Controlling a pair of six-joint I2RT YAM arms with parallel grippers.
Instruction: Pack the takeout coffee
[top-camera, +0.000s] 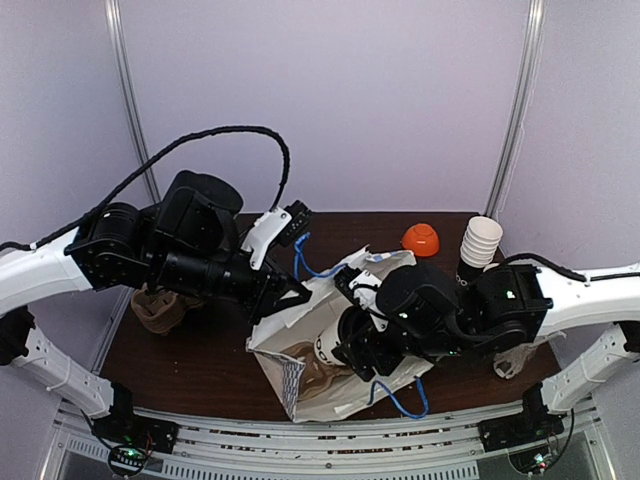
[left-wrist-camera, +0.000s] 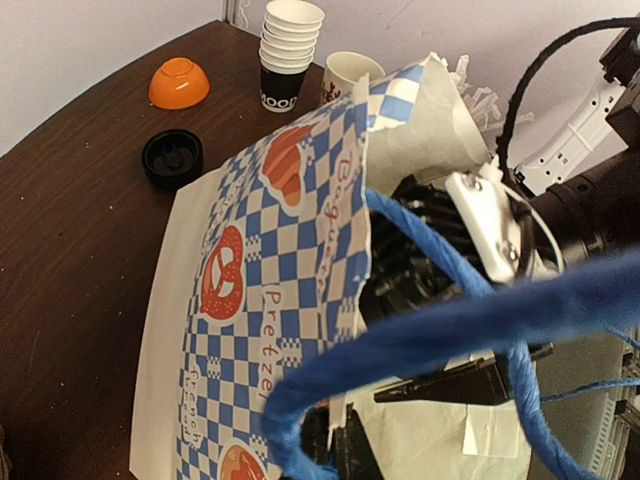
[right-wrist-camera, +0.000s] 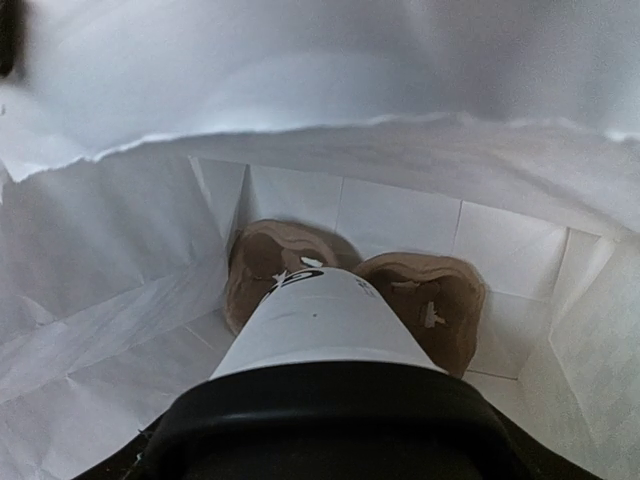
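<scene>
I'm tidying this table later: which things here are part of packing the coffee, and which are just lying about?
In use: lidded coffee cup, paper bag, cardboard tray inside it.
Lying about: orange bowl, loose black lid, stack of cups, white cup beside the stack.

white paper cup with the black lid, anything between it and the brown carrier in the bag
Nothing visible: the white paper cup with black plastic lid points straight at the brown pulp cup carrier; the white paper bag spreads clear around it.
</scene>
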